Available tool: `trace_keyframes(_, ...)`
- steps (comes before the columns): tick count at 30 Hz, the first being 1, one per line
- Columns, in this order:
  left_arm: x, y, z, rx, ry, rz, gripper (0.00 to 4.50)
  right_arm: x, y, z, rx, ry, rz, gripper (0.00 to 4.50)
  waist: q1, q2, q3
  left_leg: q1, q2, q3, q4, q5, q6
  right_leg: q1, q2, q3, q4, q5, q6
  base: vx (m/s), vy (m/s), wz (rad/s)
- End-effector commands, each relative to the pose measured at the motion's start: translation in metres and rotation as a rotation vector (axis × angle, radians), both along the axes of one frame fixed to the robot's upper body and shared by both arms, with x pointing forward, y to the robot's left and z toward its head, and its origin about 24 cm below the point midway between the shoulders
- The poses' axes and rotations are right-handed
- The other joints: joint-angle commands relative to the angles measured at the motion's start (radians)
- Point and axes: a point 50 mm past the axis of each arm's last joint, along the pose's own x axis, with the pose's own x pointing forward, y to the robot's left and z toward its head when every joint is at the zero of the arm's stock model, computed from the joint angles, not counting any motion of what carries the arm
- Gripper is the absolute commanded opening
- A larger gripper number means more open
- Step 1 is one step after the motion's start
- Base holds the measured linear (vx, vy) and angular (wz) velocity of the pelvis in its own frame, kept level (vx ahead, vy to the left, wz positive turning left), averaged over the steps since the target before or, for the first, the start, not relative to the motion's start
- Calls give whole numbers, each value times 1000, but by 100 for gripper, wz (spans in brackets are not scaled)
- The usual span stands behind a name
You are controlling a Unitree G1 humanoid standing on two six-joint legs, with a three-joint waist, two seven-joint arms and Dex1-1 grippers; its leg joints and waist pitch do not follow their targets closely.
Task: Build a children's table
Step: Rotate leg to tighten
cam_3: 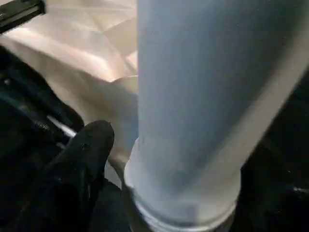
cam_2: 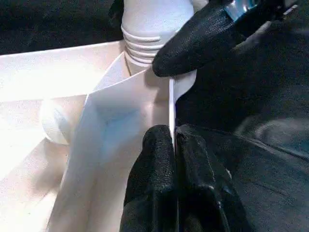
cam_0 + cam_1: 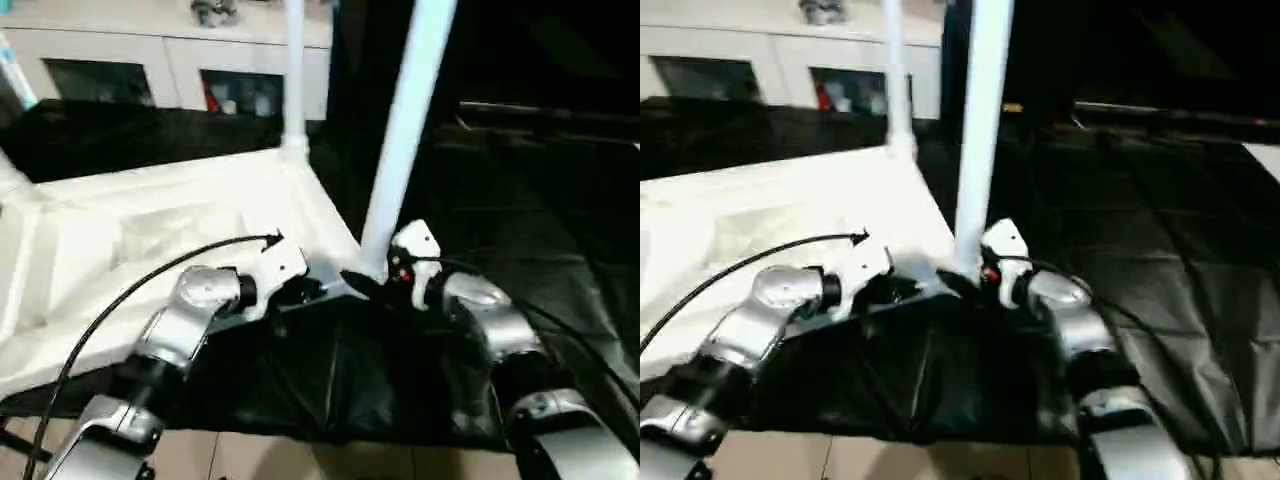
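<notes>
Left claw [image 2: 174,145] pinching tabletop [image 3: 150,240] edge

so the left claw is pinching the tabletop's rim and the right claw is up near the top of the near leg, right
Not quite. The left claw does pinch the tabletop rim, but the right claw is down at the base of the near leg, beside its corner socket, not near the top. The left eye view shows this.
</notes>
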Motion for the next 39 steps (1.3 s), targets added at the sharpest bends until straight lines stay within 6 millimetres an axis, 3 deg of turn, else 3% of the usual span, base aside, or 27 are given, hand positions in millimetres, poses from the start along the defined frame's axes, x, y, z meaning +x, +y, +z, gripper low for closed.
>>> trace_keyframes(1, -3, -8, 13, -54, -42, -90, 0, -4, -6, 3, -3, 19, 72, 394, 0, 7, -70, 0, 0, 15, -66, -246, 68, 73, -35, 43, -72, -280, -201, 0, 0, 0)
trace_keyframes(7, -8, -5, 15, -61, -14, -148, 0, -11, -11, 3, -51, 47, 196, 394, 4, 5, -71, -4, -1, 14, -66, -229, 67, 75, -36, 41, -70, -287, -196, 0, 0, 0)
trace_keyframes(9, -9, -5, 15, -56, -4, -170, 0, -13, -10, 3, -60, 56, 224, 394, 3, 0, -71, -4, -1, 15, -65, -230, 68, 74, -35, 41, -72, -290, -197, 0, 0, 0)
trace_keyframes(20, -11, -4, 15, -60, 9, -174, 0, -17, -2, 2, -37, 77, 260, 294, 7, -5, -71, -4, -1, 16, -65, -212, 62, 73, -36, 43, -70, -298, -186, 0, 0, 0)
trace_keyframes(24, -8, -8, 12, -62, 13, -130, 0, -21, 1, -3, -10, 99, 246, 282, 8, -7, -70, -4, -1, 15, -65, -214, 61, 72, -36, 42, -71, -314, -179, 0, 0, 0)
trace_keyframes(27, -2, -12, 11, -79, 4, -58, 0, -19, 5, -6, 22, 110, 174, 276, 10, -9, -66, -2, -2, 15, -67, -231, 52, 70, -37, 41, -78, -367, -159, 0, 0, 0)
trace_keyframes(29, 8, -23, 10, -88, -24, 45, 0, -13, 13, -13, 46, 100, 24, 275, 12, -10, -65, 3, -6, 14, -66, -242, 36, 66, -38, 40, -87, -434, -129, 0, 0, 0)
trace_keyframes(32, 20, -43, 13, -108, -53, 168, 0, -3, 27, -21, 55, 93, -203, 275, 8, -9, -65, 0, -8, 14, -67, -243, 27, 63, -38, 38, -91, -468, -103, 0, 0, 0)
trace_keyframes(33, 20, -43, 13, -108, -53, 168, 0, -3, 27, -21, 55, 93, -203, 275, 7, -10, -67, 3, -11, 13, -65, -242, 17, 62, -37, 36, -94, -486, -94, 0, 0, 0)
trace_keyframes(34, 23, -48, 15, -114, -58, 195, 0, 0, 31, -21, 51, 84, -258, 275, 8, -12, -69, 0, -12, 12, -64, -237, 19, 68, -38, 34, -92, -484, -92, 0, 0, 0)
trace_keyframes(35, 25, -52, 16, -115, -68, 225, 0, 3, 34, -21, 49, 76, -315, 275, 2, -8, -67, -1, -12, 13, -65, -242, 25, 62, -36, 35, -96, -480, -89, 0, 0, 0)
trace_keyframes(39, 28, -63, 14, -98, -97, 283, 0, 8, 52, -18, 62, 53, -404, 275, 0, -9, -72, -5, -11, 13, -64, -223, 32, 66, -36, 35, -89, -425, -98, 0, 0, 0)
